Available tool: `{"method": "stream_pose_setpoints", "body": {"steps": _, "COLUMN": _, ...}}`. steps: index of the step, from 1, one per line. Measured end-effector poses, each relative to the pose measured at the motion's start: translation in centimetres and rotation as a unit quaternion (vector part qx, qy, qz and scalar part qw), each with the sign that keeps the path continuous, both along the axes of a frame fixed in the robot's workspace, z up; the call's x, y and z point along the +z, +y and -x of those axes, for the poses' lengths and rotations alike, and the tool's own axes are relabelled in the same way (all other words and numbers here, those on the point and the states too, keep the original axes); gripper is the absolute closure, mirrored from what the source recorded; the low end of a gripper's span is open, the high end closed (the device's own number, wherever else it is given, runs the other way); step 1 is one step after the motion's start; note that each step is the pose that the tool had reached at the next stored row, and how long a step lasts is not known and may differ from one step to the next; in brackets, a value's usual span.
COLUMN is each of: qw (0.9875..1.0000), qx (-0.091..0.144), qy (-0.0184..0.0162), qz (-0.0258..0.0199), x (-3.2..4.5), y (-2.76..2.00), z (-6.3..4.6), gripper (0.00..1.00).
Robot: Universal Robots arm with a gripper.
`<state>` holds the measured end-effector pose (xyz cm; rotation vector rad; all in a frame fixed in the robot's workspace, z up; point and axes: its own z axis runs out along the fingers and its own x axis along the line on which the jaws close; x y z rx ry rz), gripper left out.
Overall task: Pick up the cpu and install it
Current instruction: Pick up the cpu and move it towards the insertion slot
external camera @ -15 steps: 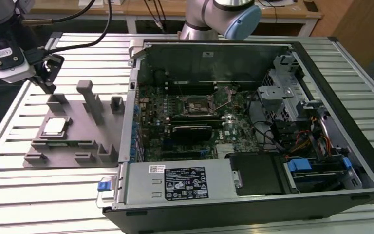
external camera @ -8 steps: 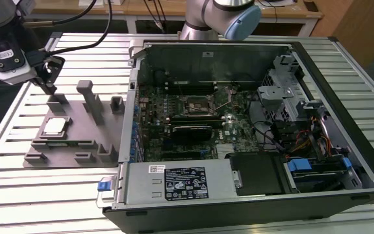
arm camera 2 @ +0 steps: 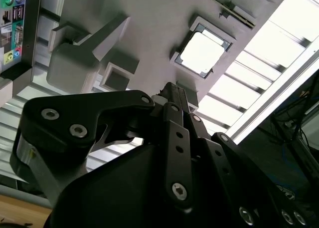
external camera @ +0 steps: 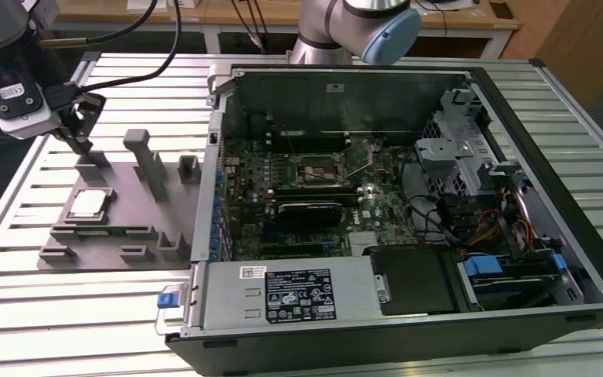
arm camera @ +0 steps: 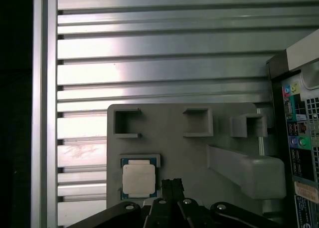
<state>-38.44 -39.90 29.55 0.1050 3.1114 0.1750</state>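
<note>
A slatted aluminium desk (external camera: 60,322) carries an open computer case (external camera: 553,236), and at nine o'clock of the case in the exterior view lies a grey holder tray (external camera: 123,228) with raised blocks and pockets. The cpu (external camera: 90,203) lies flat in a square pocket of that tray with its silvery top up, towards the tray's nine o'clock edge in the exterior view. It has not been lifted. The processor socket (external camera: 317,169) sits on the motherboard inside the case, well apart from the chip.

The pincer (external camera: 78,143) hangs over the tray at about twelve o'clock of the cpu in the exterior view, near one of the upright blocks. Its fingers are clenched together with nothing between them. Both wrist views show the dark fingertips (arm camera: 172,183) close beside the chip (arm camera: 139,180) but apart from it. In the second wrist view the cpu (arm camera 2: 202,52) shows bright in its pocket beyond the pincer (arm camera 2: 170,91).
</note>
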Motion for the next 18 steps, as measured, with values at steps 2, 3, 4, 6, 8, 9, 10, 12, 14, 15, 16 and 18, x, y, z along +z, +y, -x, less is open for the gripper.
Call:
{"method": "stream_pose_setpoints", "body": {"steps": 2, "qw": 1.0, "qx": 0.0, "qy": 0.0, "qz": 0.0001, "x": -0.09, "y": 0.0, "z": 0.0, "gripper": 0.89}}
{"method": "stream_pose_setpoints", "body": {"steps": 3, "qw": 1.0, "qx": 0.0, "qy": 0.0, "qz": 0.0001, "x": -0.14, "y": 0.0, "z": 0.0, "gripper": 0.89}}
{"method": "stream_pose_setpoints", "body": {"steps": 4, "qw": 1.0, "qx": 0.0, "qy": 0.0, "qz": 0.0, "x": -0.19, "y": 0.0, "z": 0.0, "gripper": 0.89}}
{"method": "stream_pose_setpoints", "body": {"steps": 6, "qw": 1.0, "qx": 0.0, "qy": 0.0, "qz": 0.0001, "x": -0.28, "y": 0.0, "z": 0.0, "gripper": 0.89}}
{"method": "stream_pose_setpoints", "body": {"steps": 8, "qw": 1.0, "qx": 0.0, "qy": 0.0, "qz": 0.0, "x": -0.39, "y": 0.0, "z": 0.0, "gripper": 0.89}}
{"method": "stream_pose_setpoints", "body": {"steps": 9, "qw": 1.0, "qx": 0.0, "qy": 0.0, "qz": 0.0, "x": -0.46, "y": 0.0, "z": 0.0, "gripper": 0.89}}
{"method": "stream_pose_setpoints", "body": {"steps": 10, "qw": 1.0, "qx": 0.0, "qy": 0.0, "qz": 0.0, "x": -0.52, "y": 0.0, "z": 0.0, "gripper": 0.89}}
{"method": "stream_pose_setpoints", "body": {"steps": 12, "qw": 1.0, "qx": 0.0, "qy": 0.0, "qz": 0.0, "x": -0.67, "y": 0.0, "z": 0.0, "gripper": 0.89}}
{"method": "stream_pose_setpoints", "body": {"steps": 14, "qw": 1.0, "qx": 0.0, "qy": 0.0, "qz": 0.0, "x": -0.86, "y": -0.02, "z": 0.0, "gripper": 0.89}}
{"method": "stream_pose_setpoints", "body": {"steps": 15, "qw": 1.0, "qx": 0.0, "qy": 0.0, "qz": 0.0001, "x": -0.95, "y": -0.03, "z": 0.0, "gripper": 0.89}}
{"method": "stream_pose_setpoints", "body": {"steps": 16, "qw": 1.0, "qx": 0.0, "qy": 0.0, "qz": 0.0, "x": -1.06, "y": -0.04, "z": 0.0, "gripper": 0.89}}
{"method": "stream_pose_setpoints", "body": {"steps": 18, "qw": 1.0, "qx": 0.0, "qy": 0.0, "qz": 0.0, "x": -1.26, "y": -0.06, "z": 0.0, "gripper": 0.89}}
